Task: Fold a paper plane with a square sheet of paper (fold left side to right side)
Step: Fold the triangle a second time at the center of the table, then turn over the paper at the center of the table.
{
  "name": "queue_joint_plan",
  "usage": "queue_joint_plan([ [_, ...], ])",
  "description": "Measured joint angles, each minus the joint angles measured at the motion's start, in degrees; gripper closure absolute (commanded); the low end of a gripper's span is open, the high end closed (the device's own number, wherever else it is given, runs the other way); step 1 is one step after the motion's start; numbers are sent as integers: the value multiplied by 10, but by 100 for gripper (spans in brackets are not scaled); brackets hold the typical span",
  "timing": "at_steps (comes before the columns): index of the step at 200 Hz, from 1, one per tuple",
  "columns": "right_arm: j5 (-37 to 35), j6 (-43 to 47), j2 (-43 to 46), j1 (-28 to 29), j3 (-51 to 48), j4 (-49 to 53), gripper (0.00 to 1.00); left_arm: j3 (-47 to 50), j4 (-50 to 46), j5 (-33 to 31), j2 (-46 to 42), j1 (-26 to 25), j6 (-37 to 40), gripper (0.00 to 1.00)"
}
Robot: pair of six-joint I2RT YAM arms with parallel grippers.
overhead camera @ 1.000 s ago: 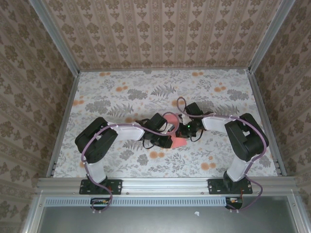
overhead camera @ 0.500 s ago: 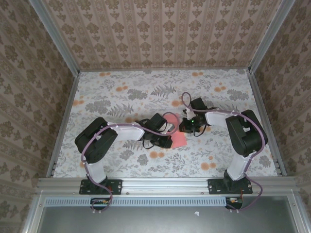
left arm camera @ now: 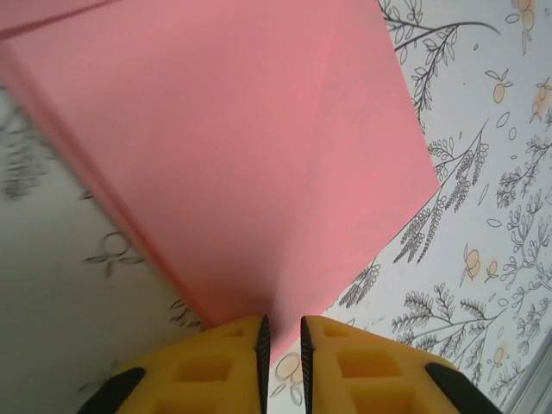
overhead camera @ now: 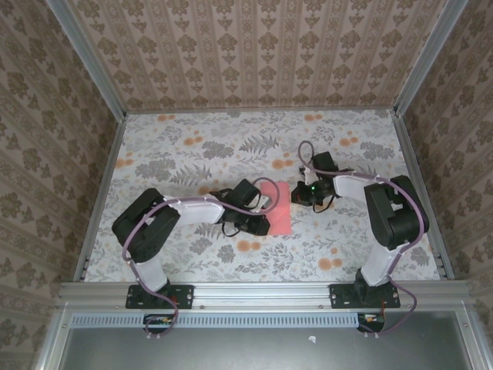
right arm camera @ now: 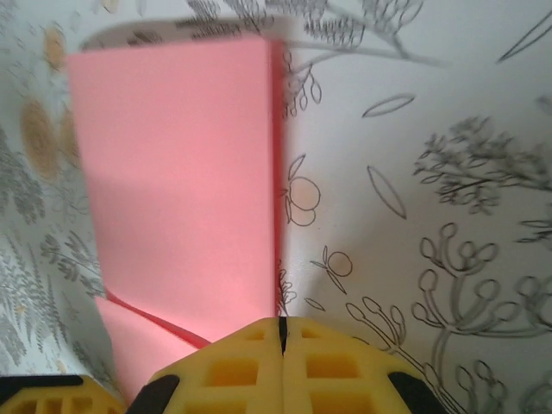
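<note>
The square sheet of paper (overhead camera: 279, 206), salmon pink, lies folded into an upright narrow rectangle at the table's middle. My left gripper (overhead camera: 267, 216) is at its lower left edge. In the left wrist view the yellow fingertips (left arm camera: 241, 341) stand a narrow gap apart, with a corner of the paper (left arm camera: 259, 155) reaching into the gap and the table showing below it; the left gripper (left arm camera: 282, 332) is slightly open. My right gripper (overhead camera: 299, 194) sits at the paper's right edge. Seen from the right wrist, the right gripper (right arm camera: 282, 328) is shut and holds nothing, its tip on the paper's (right arm camera: 181, 172) folded right edge.
The floral table cover (overhead camera: 192, 154) carries small orange flower blotches (overhead camera: 248, 246). Metal rails (overhead camera: 100, 193) and patterned walls close in the left, right and far sides. Both arms' elbows stand raised at the table's left and right sides.
The right gripper moved back and right, off the paper's middle to its right edge. The paper now lies flatter and more of it shows. The left jaws parted a little.
</note>
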State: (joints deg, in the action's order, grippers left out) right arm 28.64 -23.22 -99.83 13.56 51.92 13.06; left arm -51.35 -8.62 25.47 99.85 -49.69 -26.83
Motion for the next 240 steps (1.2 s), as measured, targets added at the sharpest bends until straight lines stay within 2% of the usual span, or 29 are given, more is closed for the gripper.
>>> queue_joint_plan([
  [30, 3, -24, 66, -13, -41, -42, 65, 15, 10, 9, -61, 37, -2, 58],
  [61, 19, -61, 108, -15, -90, -93, 46, 35, 44, 25, -117, 87, -4, 51],
  [112, 57, -103, 122, -15, -134, -138, 29, 19, 73, 63, -62, 100, 2, 48],
  [133, 64, -105, 135, -15, -140, -141, 25, 2, 81, 75, -27, 97, 4, 49],
  [153, 66, -105, 148, -15, -145, -142, 24, -22, 84, 82, 6, 88, 9, 53],
  [169, 66, -105, 154, -15, -148, -142, 24, -40, 87, 86, 26, 81, 12, 60],
  [216, 74, -101, 157, -14, -149, -136, 23, -75, 63, 64, 47, 63, 38, 91],
  [240, 79, -100, 157, -9, -149, -126, 23, -75, 52, 43, 47, 59, 48, 93],
])
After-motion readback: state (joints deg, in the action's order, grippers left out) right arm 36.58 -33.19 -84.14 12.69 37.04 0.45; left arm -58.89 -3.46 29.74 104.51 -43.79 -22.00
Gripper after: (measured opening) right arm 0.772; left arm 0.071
